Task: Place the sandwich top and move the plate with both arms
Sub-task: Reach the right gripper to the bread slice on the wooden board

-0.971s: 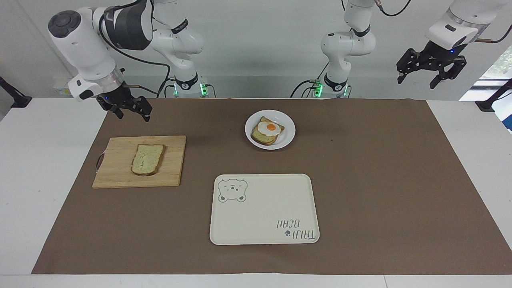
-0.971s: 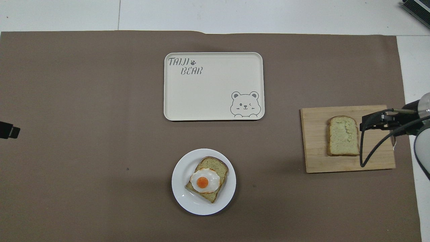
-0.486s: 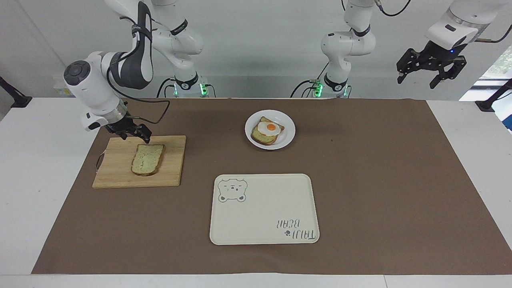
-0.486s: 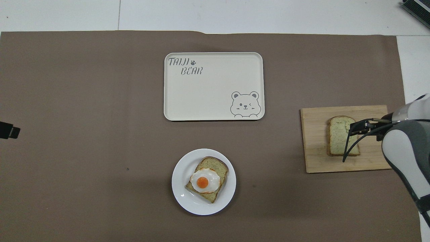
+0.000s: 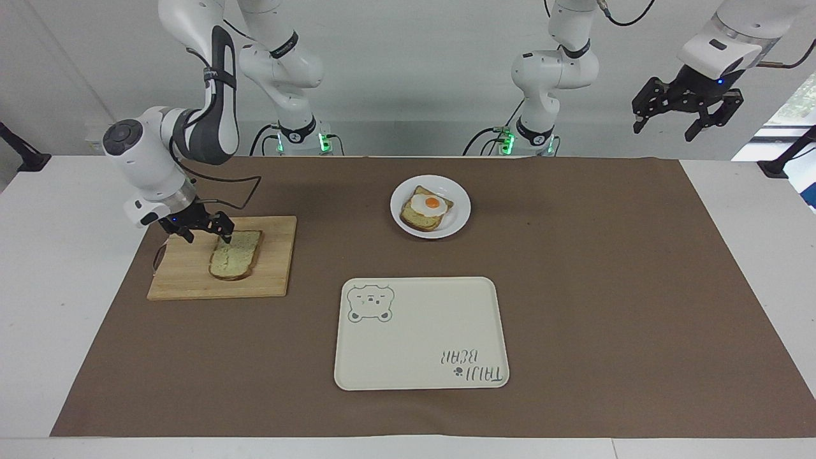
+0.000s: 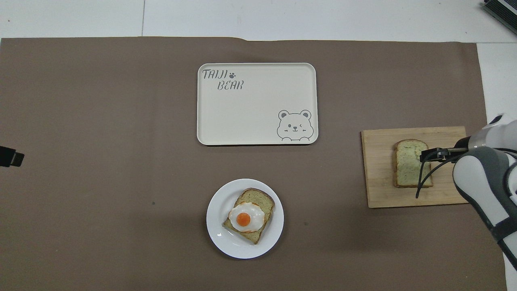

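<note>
The sandwich top, a plain toasted slice, lies flat on a wooden cutting board toward the right arm's end of the table; it also shows in the overhead view. My right gripper is open and low over the board, with its fingers above the slice's outer side edge. The small white plate holds a slice with a fried egg near the robots at mid-table; the plate also shows in the overhead view. My left gripper waits open, raised over the left arm's end.
A cream rectangular tray with a bear drawing lies farther from the robots than the plate, also in the overhead view. A brown mat covers the table.
My right gripper came down from above the mat's edge toward the cutting board and is still above the plain slice's outer edge. The left arm, slice and plate have not moved.
</note>
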`<state>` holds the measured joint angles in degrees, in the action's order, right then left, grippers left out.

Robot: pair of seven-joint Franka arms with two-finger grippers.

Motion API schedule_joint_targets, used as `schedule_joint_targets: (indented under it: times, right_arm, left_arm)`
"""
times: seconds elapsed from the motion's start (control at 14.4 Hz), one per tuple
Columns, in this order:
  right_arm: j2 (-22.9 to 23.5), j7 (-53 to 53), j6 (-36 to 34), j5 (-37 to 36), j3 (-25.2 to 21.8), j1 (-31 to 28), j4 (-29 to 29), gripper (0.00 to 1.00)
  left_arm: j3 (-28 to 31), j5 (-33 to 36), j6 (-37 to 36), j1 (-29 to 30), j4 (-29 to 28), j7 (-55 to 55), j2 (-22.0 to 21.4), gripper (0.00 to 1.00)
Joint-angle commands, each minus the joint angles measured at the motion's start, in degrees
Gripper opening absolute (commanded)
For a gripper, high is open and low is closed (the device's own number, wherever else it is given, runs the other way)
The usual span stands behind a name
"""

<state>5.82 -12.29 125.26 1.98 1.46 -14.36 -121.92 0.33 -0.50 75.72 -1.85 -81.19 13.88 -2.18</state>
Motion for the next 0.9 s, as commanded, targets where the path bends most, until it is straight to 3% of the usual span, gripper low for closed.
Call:
schedule_joint_targets:
  times: [0.0, 0.07, 0.21, 0.42, 0.56, 0.83]
  right_arm:
    - [2.0, -6.2, 2.3, 4.5, 0.6, -2.7, -0.3, 0.99]
    - [2.6, -7.1, 2.3, 5.7, 0.6, -3.1, -0.5, 0.88]
    - [5.2, -7.6, 2.8, 9.2, 0.5, -3.2, -0.9, 0.83]
    - [5.4, -8.0, 3.0, 9.8, 0.6, -3.2, -1.5, 0.54]
    - [5.4, -7.7, 2.5, 10.5, 0.5, -3.2, -1.4, 0.00]
    - [5.9, -7.2, 1.1, 11.0, 0.5, -3.5, 0.3, 0.00]
  left_arm:
    - [-0.1, 0.9, 0.6, 0.2, -1.5, 0.1, -1.3, 1.00]
    - [-0.1, 0.9, 0.6, 0.2, -1.5, 0.1, -1.2, 1.00]
    - [-0.1, 0.9, 0.6, 0.2, -1.5, 0.1, -1.2, 1.00]
    - [-0.1, 0.9, 0.6, 0.2, -1.5, 0.1, -1.2, 1.00]
    - [-0.1, 0.9, 0.6, 0.2, -1.5, 0.1, -1.3, 1.00]
    - [-0.1, 0.9, 0.6, 0.2, -1.5, 0.1, -1.2, 1.00]
